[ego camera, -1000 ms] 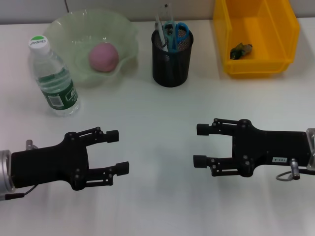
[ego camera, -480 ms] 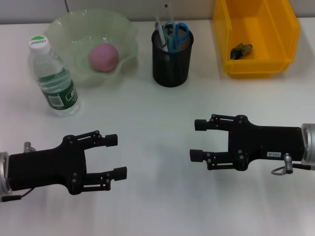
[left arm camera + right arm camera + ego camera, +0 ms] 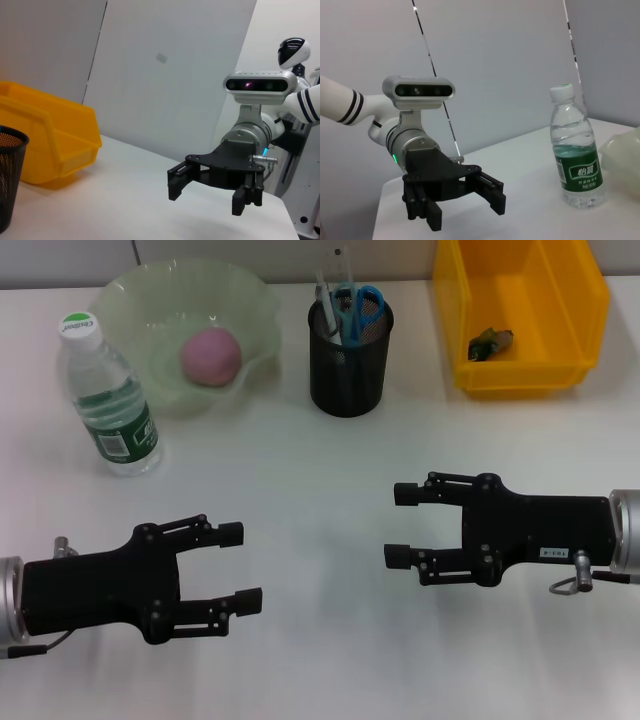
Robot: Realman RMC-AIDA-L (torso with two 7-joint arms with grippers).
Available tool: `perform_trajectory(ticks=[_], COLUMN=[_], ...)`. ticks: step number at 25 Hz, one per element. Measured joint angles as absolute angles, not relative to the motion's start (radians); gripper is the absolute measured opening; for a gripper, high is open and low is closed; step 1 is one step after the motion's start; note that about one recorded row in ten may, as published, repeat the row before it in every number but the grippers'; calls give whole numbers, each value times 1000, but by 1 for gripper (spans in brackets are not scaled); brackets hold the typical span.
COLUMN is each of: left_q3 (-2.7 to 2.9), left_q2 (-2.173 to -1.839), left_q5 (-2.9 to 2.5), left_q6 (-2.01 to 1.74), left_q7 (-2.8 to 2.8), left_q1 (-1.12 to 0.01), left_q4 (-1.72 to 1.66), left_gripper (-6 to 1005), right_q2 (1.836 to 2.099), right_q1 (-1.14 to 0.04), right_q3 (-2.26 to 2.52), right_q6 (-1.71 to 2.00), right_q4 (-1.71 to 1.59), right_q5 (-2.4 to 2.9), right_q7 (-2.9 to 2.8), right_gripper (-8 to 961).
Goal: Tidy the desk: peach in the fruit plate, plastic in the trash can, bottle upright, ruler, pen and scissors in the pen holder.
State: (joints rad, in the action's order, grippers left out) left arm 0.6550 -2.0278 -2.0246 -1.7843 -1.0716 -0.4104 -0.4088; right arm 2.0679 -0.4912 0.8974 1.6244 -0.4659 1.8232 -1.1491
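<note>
The pink peach (image 3: 210,355) lies in the pale green fruit plate (image 3: 130,290) at the back left. Beside the plate the bottle (image 3: 105,395) stands upright, green cap on; it also shows in the right wrist view (image 3: 575,155). Blue-handled scissors (image 3: 368,302) and a pen (image 3: 325,290) stick out of the black mesh pen holder (image 3: 348,360). A crumpled bit of plastic (image 3: 490,340) rests inside the yellow trash can (image 3: 520,380). My left gripper (image 3: 241,567) is open and holds nothing, low over the table at front left. My right gripper (image 3: 398,525), also open and holding nothing, faces it from the right.
The left wrist view shows the right gripper (image 3: 207,196), the yellow trash can (image 3: 50,140) and the pen holder's edge (image 3: 10,175). The right wrist view shows the left gripper (image 3: 466,212) and the plate's rim (image 3: 622,147). White tabletop lies between the two grippers.
The left gripper has slid a little toward the table's front edge. The right gripper has crept slightly leftward. Both stayed open, and the objects have not moved.
</note>
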Motion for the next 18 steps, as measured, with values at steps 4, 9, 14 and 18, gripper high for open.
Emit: perform_trajectory(ticks=[4, 9, 14, 18], left_q3=[655, 655, 655, 655], left_q2=[-2027, -2027, -2031, -2034], left_q5=[-2025, -2025, -2025, -2025], left_q6=[-1786, -1786, -1787, -1788], left_q7=[-1072, -1072, -1072, -1072], left_q1=[-410, -409, -415, -417], left_q4=[-408, -408, -406, -406], left_gripper=[829, 829, 829, 829], right_q2=[2069, 2070, 2069, 2068], right_q1=[-491, -491, -491, -490], right_q3=[897, 897, 897, 897], right_q6=[1624, 1624, 1625, 1625], right_q4=[-465, -465, -465, -465], right_q5=[1826, 1829, 1839, 1841], right_q7=[-1149, -1153, -1156, -1157], right_gripper=[787, 787, 787, 787])
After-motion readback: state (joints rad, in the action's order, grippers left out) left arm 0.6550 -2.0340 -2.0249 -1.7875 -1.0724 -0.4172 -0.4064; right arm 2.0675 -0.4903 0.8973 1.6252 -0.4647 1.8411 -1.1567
